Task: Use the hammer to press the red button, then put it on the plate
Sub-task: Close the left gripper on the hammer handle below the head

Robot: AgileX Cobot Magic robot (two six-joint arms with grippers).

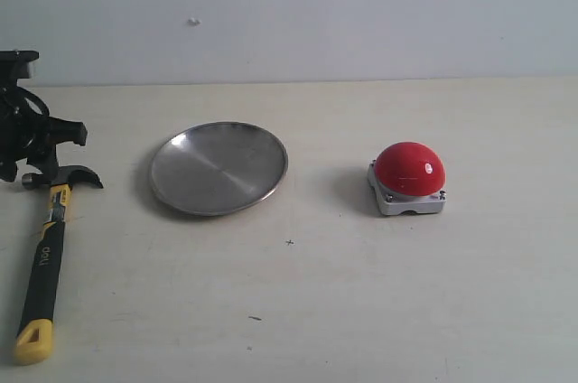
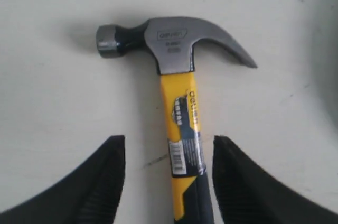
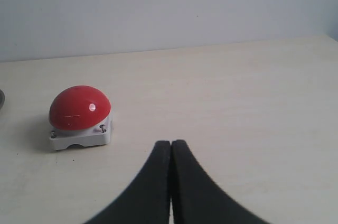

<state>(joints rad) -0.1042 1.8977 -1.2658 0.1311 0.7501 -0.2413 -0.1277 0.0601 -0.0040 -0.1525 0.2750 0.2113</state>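
Observation:
The hammer (image 1: 47, 252) lies flat at the table's left edge, dark head toward the back, yellow end toward the front. My left gripper (image 2: 169, 145) hangs above it, open, one finger on either side of the yellow neck (image 2: 182, 113) with gaps to both. In the exterior view the left gripper (image 1: 36, 171) sits over the hammer's head. The silver plate (image 1: 219, 167) rests right of the hammer. The red button (image 1: 409, 169) on its grey base stands further right, also seen as the red button (image 3: 80, 108). My right gripper (image 3: 171, 143) is shut and empty, out of the exterior view.
A pale wall runs along the table's back edge. The plate's rim (image 3: 1, 100) just shows at one side of the right wrist view. Bare tabletop (image 1: 298, 311) stretches in front of the plate and button.

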